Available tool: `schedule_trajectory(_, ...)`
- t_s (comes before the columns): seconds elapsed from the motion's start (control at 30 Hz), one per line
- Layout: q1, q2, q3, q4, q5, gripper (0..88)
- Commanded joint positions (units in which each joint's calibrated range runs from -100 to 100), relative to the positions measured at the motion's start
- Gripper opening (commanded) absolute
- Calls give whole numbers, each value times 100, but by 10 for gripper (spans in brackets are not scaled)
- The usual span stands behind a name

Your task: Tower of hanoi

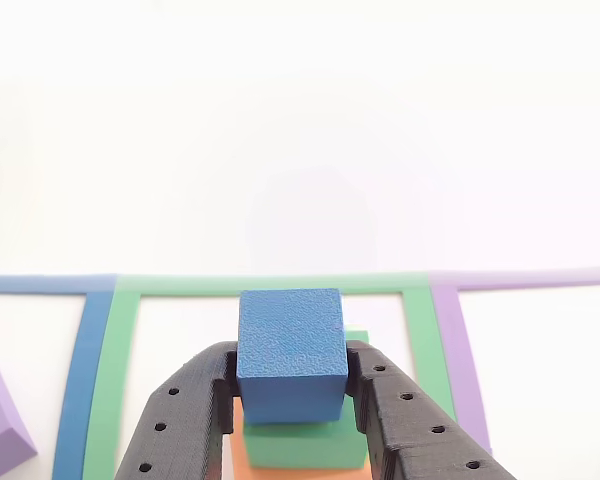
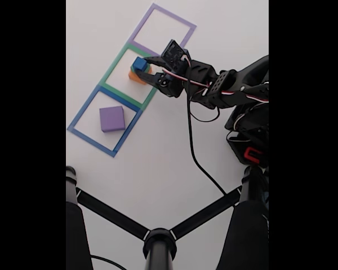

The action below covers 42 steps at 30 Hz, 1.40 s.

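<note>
Between the claw [image 1: 290,400] fingers: blue cube [image 1: 290,352] gripped, directly above green cube [image 1: 305,442] and orange block [image 1: 242,455]; next, likely lift or release.

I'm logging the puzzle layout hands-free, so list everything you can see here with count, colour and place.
blue cube: one, blue, between the gripper's fingers, above the green block in the green outline
green block: one, green, on the orange block
orange block: one, orange, bottom of the stack in the green outline
purple block: one, purple, flat, inside the blue outline
taped square outlines: three in a row, blue, green, purple; the purple one holds nothing
black tripod legs: black, bottom of the fixed view
gripper: one, black, closed on the blue cube
arm: one, black, reaching in from the right of the fixed view
</note>
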State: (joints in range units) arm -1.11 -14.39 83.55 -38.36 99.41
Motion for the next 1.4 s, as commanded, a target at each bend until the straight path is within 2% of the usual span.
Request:
schedule_trajectory(0.0, -69, -452, -400, 198, 59, 64)
schedule_trajectory(0.17, -114, -1157, -709, 1234, 59, 60)
schedule_trajectory(0.27, -122, -1830, -1054, 2343, 59, 61)
schedule_trajectory(0.57, -114, -3745, -3616, 7920, 59, 64)
schedule_trajectory(0.83, -297, -4250, -6206, 11351, 59, 64)
schedule_trajectory(0.93, -374, -4418, -6815, 12056, 59, 64)
schedule_trajectory(1.17, -602, -4979, -7142, 12881, 59, 67)
schedule_trajectory(1.37, -1228, -4875, -6688, 12663, 59, 67)
